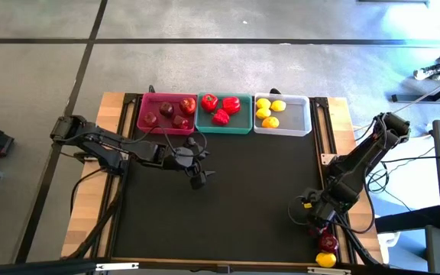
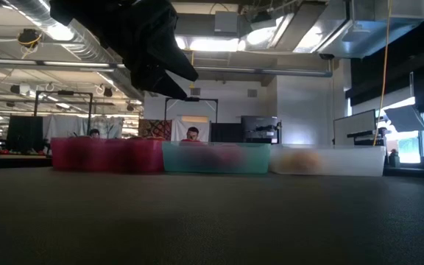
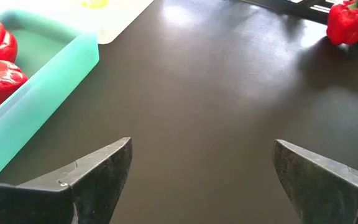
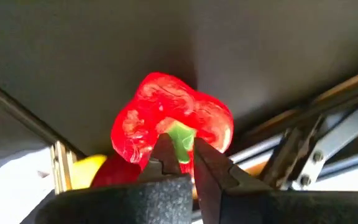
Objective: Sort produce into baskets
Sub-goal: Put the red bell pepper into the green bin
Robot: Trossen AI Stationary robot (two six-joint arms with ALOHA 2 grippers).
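From above, three shallow rectangular plastic baskets stood in a row at the far edge of the dark matte desk [image 1: 228,198]: the pink basket [image 1: 145,122] held four dark red round apples, the teal basket [image 1: 244,126] three lumpy red peppers, the white basket [image 1: 298,122] four yellow lemons. One apple [image 1: 328,243] and one lemon [image 1: 325,260] lay at the desk's near right corner, by the right end effector [image 1: 314,221]. The left end effector [image 1: 197,179] hung over bare desk in front of the pink basket.

At desk height, the three translucent baskets showed side by side.

The left wrist view showed its fingers spread wide, holding nothing.

In the right wrist view, the fingers were pinched together on the green stem of a glossy bell pepper [image 4: 166,121].
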